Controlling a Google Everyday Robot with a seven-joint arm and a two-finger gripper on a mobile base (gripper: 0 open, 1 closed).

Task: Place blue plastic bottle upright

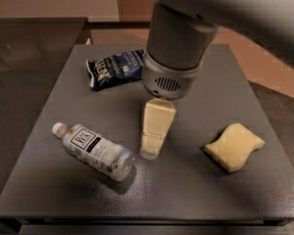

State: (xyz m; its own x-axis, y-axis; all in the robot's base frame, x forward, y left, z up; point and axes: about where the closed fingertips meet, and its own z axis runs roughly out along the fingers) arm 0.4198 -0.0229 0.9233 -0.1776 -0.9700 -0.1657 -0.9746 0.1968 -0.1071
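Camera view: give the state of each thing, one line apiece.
Bottle: lying on its side, cap on, cap end toward the left.
Snack bag: lying flat, crinkled, at the back.
Sponge: lying flat on the right, untouched.
Gripper: pointing down, just right of the bottle, not touching it.
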